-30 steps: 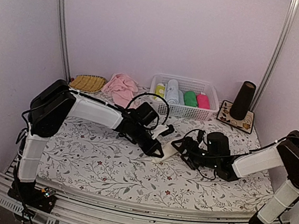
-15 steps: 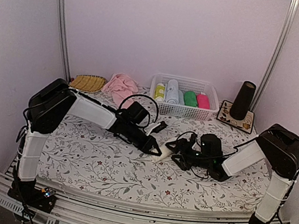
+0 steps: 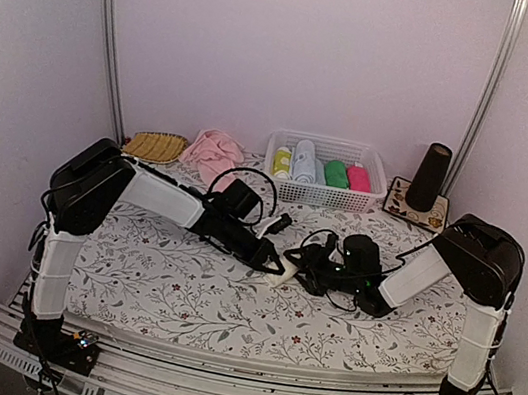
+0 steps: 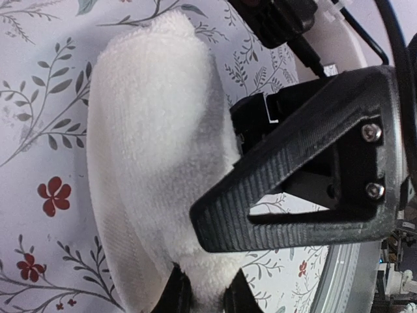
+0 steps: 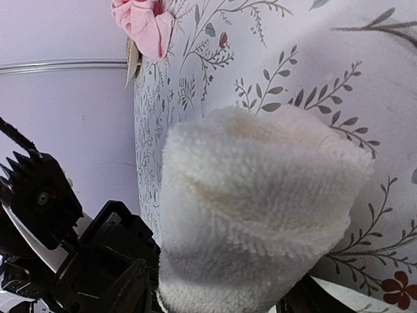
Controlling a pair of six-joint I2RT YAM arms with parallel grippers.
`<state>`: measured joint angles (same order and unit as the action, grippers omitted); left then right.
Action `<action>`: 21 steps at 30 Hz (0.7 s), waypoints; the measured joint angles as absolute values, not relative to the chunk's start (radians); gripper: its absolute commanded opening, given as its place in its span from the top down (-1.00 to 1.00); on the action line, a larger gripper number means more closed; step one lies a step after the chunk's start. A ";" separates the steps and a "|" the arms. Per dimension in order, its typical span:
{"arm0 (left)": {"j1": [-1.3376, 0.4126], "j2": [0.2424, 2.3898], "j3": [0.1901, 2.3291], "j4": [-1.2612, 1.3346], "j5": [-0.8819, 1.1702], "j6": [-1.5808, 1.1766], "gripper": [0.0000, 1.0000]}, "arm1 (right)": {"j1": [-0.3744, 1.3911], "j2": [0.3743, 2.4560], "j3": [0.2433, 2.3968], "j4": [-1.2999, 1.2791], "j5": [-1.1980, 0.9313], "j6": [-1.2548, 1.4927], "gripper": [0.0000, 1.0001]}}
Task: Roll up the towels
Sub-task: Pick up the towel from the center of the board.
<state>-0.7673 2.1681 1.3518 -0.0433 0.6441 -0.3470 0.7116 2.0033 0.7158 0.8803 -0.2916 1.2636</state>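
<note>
We pinched the towel [image 4: 150, 163] in the left end effector [image 4: 205, 297]; whether the right end effector [image 5: 218, 301], straddling it, gripped, we couldn't tell. Uneven pulls could unroll it.

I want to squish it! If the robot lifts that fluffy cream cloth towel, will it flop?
Probably floppy: the fluffy cream cloth towel looks soft and squashes where the left gripper pinches it. Its loose folds might unroll.
</note>
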 measured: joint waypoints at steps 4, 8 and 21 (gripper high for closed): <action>-0.768 2.168 1.352 -0.043 0.643 -0.348 0.70 | 0.712 2.024 0.732 0.873 -0.287 1.263 0.13; -0.767 2.167 1.347 -0.037 0.638 -0.349 0.56 | 0.713 2.047 0.753 0.873 -0.292 1.258 0.41; -0.747 2.106 1.286 -0.054 0.674 -0.295 -0.58 | 0.667 2.058 0.808 0.799 -0.359 1.154 0.83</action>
<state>-0.7471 2.1056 1.2858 -0.0540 0.6743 -0.2955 0.6674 2.0579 0.8082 0.7994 -0.3588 1.1538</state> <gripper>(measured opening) 0.710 0.258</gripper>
